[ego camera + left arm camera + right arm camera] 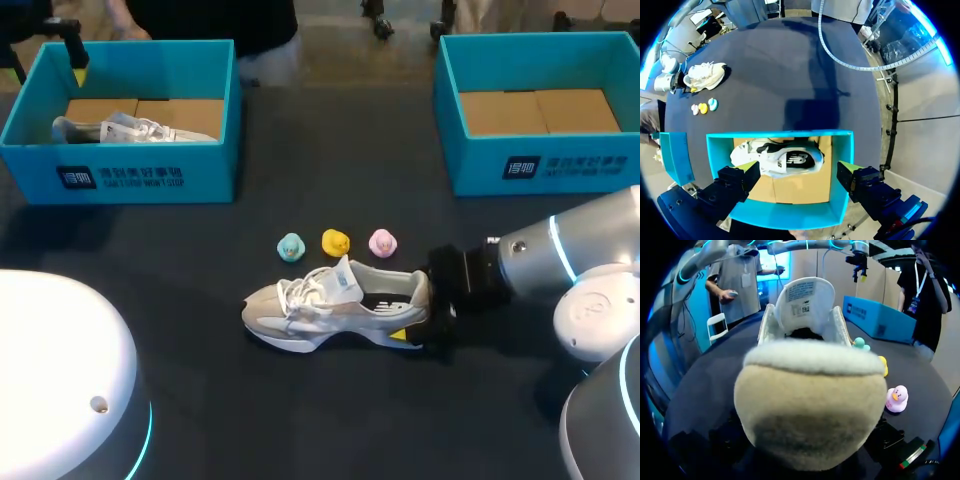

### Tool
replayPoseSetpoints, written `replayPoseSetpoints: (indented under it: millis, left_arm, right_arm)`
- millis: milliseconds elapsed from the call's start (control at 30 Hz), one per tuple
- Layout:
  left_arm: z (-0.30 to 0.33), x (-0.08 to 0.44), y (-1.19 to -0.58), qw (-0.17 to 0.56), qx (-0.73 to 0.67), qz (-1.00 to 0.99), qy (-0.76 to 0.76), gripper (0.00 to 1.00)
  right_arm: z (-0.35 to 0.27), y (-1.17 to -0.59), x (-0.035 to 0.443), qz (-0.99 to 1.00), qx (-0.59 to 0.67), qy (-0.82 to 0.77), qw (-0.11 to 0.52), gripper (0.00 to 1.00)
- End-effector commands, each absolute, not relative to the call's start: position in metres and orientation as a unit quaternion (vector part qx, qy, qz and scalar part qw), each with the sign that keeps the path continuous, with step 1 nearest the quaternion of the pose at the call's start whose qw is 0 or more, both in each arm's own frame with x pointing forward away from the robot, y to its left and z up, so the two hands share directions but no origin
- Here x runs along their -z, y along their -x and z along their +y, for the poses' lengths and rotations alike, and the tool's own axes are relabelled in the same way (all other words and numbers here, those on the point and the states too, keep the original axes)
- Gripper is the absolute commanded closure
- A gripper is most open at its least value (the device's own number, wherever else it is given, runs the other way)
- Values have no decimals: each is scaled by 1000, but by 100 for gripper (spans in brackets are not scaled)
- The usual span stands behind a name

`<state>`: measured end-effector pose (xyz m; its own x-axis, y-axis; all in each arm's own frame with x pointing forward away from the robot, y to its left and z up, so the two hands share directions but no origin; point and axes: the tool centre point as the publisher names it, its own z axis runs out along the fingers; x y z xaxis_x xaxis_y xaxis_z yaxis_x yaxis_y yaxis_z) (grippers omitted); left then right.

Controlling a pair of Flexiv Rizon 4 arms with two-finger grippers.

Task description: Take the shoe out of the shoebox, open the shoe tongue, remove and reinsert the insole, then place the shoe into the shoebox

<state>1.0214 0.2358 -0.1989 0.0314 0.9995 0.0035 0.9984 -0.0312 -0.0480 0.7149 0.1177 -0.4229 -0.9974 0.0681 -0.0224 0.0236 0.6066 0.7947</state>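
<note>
Shoe [335,305] mid-surface, right claw [415,318] at heel; grip cannot be told. Left claw [799,169] spread over far-left-corner box [790,212], second shoe [785,160] inside.

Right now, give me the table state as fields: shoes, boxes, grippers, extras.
shoe on table: upright on its sole at mid-table, tongue pulled up, heel toward the right arm
second shoe: lying inside the left box
left box: holds the second shoe
right box: bare cardboard floor, no shoe
left gripper: open, above the left box, over the second shoe
right gripper: at the heel of the shoe on table; grip hidden
toys: blue duck, yellow duck, pink duck, in a row just beyond the shoe on table
</note>
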Motion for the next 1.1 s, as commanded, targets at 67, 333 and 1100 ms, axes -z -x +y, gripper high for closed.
replayPoseSetpoints:
  millis: [67,333,1100]
  left_arm:
    - [236,199,-1020,17,-13,-695,718,0]
    - [231,201,-1020,0,-2,-720,694,0]
    - [186,158,-930,-12,59,-991,121,0]
  right_arm:
    - [119,-714,425,897,-442,-26,26,100]
    - [119,-714,425,897,-442,-26,26,100]
    - [119,-714,425,897,-442,-26,26,100]
